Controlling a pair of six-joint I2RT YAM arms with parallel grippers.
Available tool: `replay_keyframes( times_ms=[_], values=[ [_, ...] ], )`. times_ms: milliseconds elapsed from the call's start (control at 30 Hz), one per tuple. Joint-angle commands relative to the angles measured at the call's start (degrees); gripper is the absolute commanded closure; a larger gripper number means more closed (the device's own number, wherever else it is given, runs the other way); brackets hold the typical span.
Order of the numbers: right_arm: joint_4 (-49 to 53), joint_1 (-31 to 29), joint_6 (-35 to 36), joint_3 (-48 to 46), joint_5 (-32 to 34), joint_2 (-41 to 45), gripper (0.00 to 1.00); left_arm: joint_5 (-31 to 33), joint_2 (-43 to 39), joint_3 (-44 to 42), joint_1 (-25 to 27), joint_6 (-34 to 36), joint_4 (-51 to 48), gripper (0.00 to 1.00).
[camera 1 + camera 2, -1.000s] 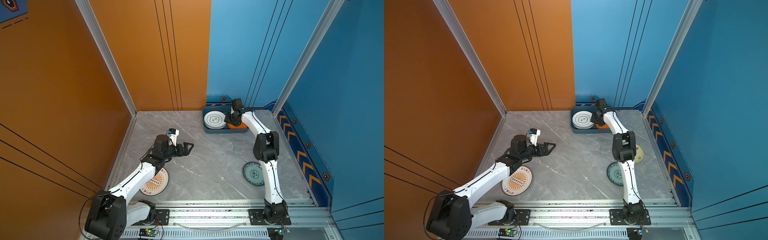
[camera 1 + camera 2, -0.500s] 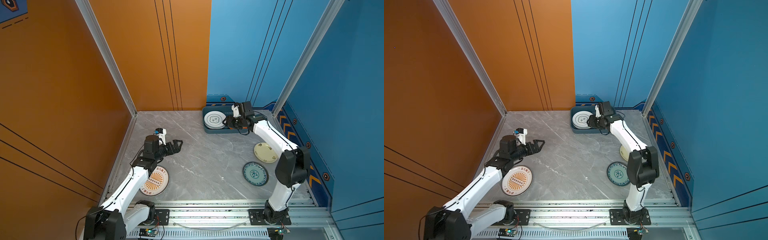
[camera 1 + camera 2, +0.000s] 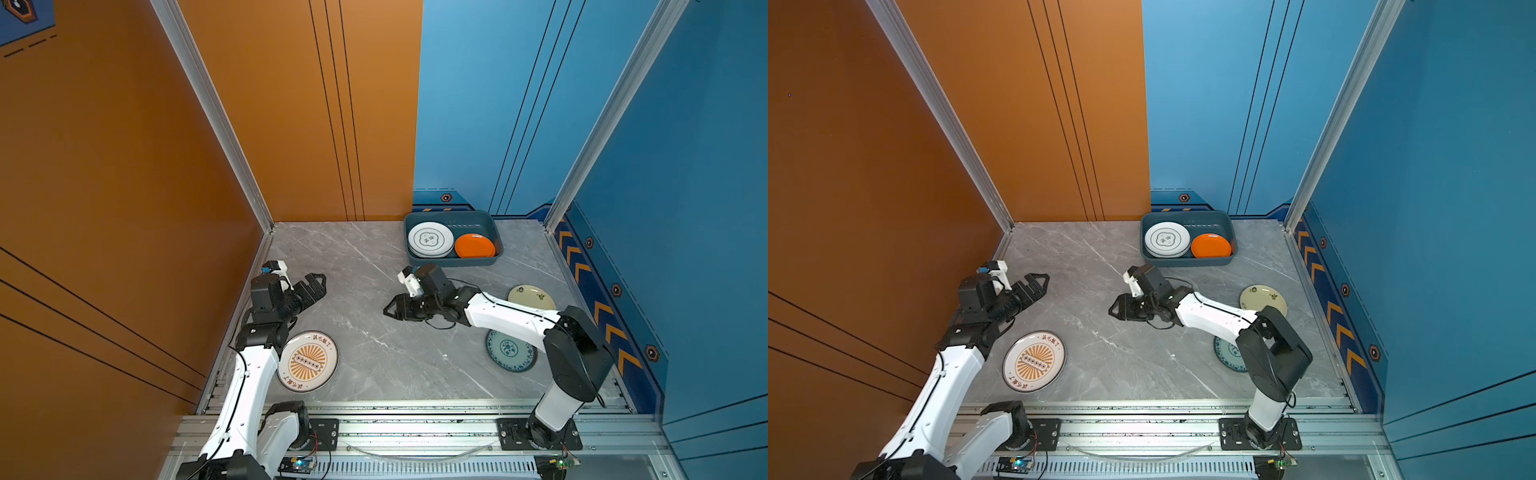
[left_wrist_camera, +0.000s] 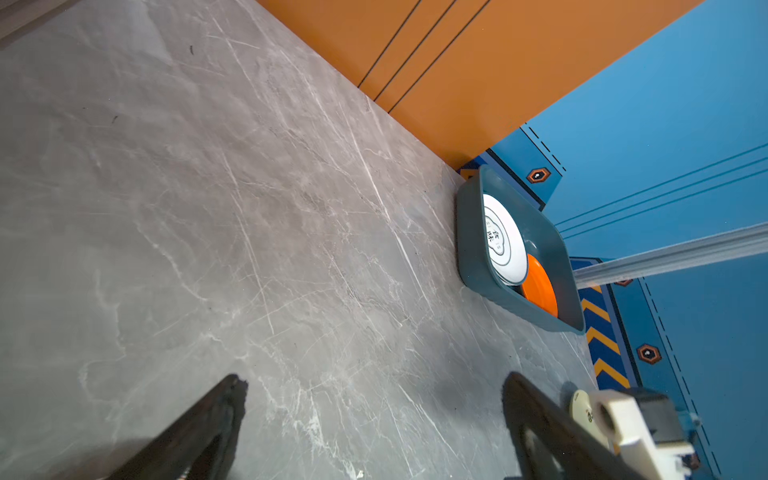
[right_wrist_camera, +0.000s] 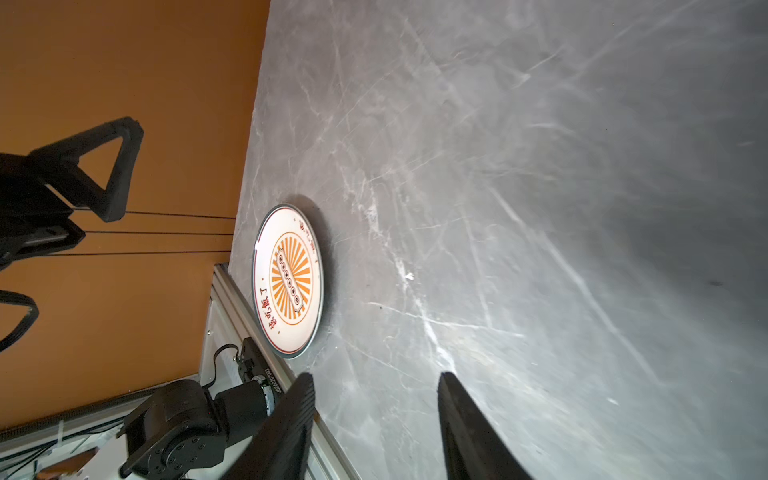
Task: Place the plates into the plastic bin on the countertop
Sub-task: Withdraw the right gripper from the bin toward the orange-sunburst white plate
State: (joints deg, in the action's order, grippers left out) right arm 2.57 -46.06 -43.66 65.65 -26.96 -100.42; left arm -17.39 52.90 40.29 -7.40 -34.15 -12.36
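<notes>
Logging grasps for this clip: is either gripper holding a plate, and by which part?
Nothing is held. The left gripper and the right gripper both hang open above the countertop, with nothing between their jaws.

Three loose plates (image 3: 308, 361), one stack (image 3: 430, 240), one orange plate (image 3: 475, 246), one bin (image 3: 455, 262)

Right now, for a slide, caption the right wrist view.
Right gripper, open and empty, over the grey countertop, facing the sunburst plate lying flat.
</notes>
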Motion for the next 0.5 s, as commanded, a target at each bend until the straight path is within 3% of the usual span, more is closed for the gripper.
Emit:
replay_keyframes(
  times_ms=[0, 167, 467],
  values=[
    [-8.87, -3.33, -6.52, 0.77, -0.67, -5.31, 0.49, -1.33, -1.61, -0.90, -0.70, -1.29, -0.93, 0.02],
    [-11.77, -7.59, -9.39, 4.61, -2.60, -13.68, 0.50, -1.94, -1.94, -2.02, -1.04, -1.44, -0.91, 0.02],
    [-12.95, -10.50, -11.20, 7.90, -3.44, -20.62, 0.50, -2.08, -2.37, -3.70, -1.48, -1.66, -0.14, 0.02]
  ],
)
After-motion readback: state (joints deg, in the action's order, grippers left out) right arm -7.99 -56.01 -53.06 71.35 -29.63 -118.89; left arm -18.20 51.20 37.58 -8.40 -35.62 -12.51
